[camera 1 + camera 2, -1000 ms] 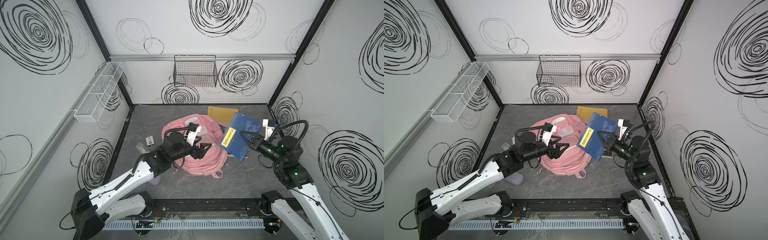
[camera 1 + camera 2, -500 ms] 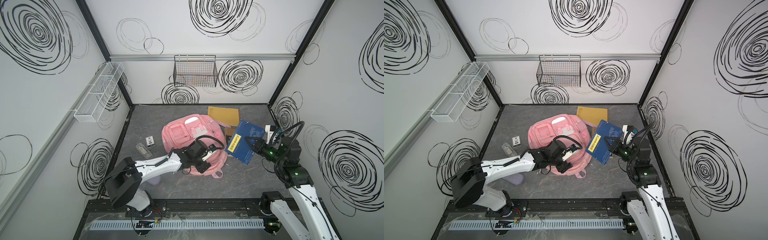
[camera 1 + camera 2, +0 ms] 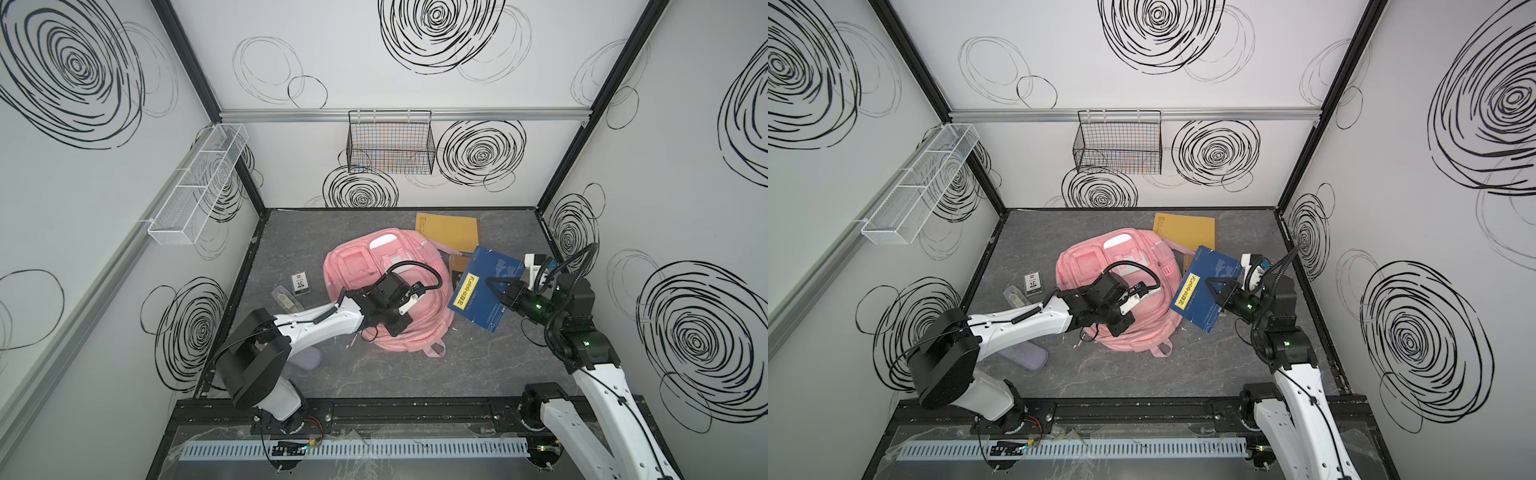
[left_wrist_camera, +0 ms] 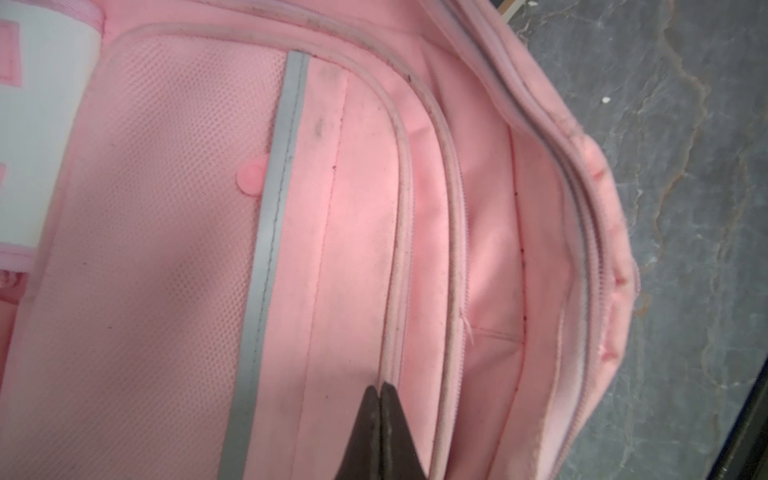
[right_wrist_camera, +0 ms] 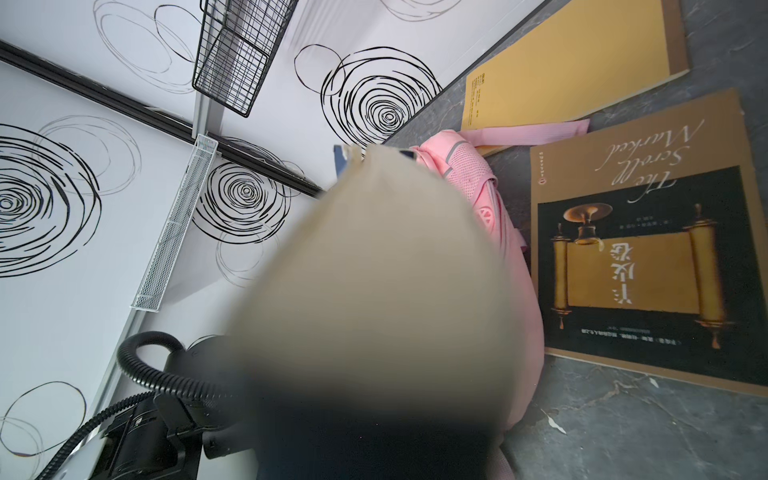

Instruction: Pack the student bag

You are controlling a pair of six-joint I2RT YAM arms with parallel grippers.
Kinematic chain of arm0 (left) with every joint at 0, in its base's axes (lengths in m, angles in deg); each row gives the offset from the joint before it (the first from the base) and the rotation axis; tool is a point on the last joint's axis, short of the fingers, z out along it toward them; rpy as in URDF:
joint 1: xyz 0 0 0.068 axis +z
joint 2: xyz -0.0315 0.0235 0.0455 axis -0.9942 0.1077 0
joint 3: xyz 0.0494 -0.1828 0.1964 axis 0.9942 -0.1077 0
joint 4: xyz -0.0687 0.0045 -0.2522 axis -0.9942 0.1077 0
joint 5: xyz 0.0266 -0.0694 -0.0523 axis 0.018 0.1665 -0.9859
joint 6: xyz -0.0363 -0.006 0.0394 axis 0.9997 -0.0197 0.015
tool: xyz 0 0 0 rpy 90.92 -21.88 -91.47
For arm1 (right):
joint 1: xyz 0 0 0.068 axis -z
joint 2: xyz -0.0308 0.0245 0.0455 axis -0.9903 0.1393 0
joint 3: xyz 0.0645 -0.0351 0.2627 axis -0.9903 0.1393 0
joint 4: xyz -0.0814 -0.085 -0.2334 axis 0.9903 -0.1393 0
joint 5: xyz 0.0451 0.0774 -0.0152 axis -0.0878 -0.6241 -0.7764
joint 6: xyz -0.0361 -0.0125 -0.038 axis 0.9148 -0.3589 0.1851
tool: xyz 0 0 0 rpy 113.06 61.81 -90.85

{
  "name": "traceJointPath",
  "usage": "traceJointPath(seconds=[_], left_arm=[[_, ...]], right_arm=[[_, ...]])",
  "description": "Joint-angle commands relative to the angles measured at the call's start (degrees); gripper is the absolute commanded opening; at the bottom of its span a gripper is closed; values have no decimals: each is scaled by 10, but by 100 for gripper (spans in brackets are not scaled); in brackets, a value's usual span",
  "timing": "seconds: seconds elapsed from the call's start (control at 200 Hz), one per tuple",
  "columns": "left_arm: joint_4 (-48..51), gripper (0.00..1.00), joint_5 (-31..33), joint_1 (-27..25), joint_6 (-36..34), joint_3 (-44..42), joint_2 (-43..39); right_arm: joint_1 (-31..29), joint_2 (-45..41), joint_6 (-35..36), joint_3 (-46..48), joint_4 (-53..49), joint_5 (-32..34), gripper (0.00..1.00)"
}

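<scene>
The student bag (image 3: 361,266) lies flat on the grey floor (image 3: 374,374) in the middle of both top views, with its pockets facing up. My left claw (image 4: 380,388) is pressed together at the lower middle of the left wrist view. Its tips rest on the pale piping of a pocket, and I cannot tell whether any fabric is caught between them. My right claw (image 3: 496,291) pinches the blue book (image 3: 478,311) with the yellow label, right of centre, holding it tilted just beside the bag's right side. In the right wrist view its underside is a blurred beige mass filling the middle. A yellow book (image 3: 451,230) lies at the bag's upper right. A brown book (image 5: 644,249) titled "The Scroll Marked" lies flat near it.
</scene>
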Motion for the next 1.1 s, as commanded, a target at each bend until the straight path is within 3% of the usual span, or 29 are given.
traceJointPath(seconds=[0.0, 0.05, 0.11, 0.565, 0.74, 1.096], left_arm=[[-6, 1, -29, 1, 9, 5, -31], [2, 36, -49, -1, 6, 8, -37], [17, 46, -67, -4, 4, 10, -40], [59, 42, -82, -8, -10, -15, -2], [55, 54, -94, -8, -6, -13, -16], [40, 54, -135, -10, -2, -30, -39]], right_arm=[[3, -2, 2, 2, 27, -9, 0], [3, -1, 2, 4, 25, -9, 0], [3, -2, 1, 5, 25, -9, 0], [4, 8, -5, 19, 37, -16, 0], [4, 8, -14, 29, 48, -27, 0], [4, 14, -21, 36, 62, -34, 0]])
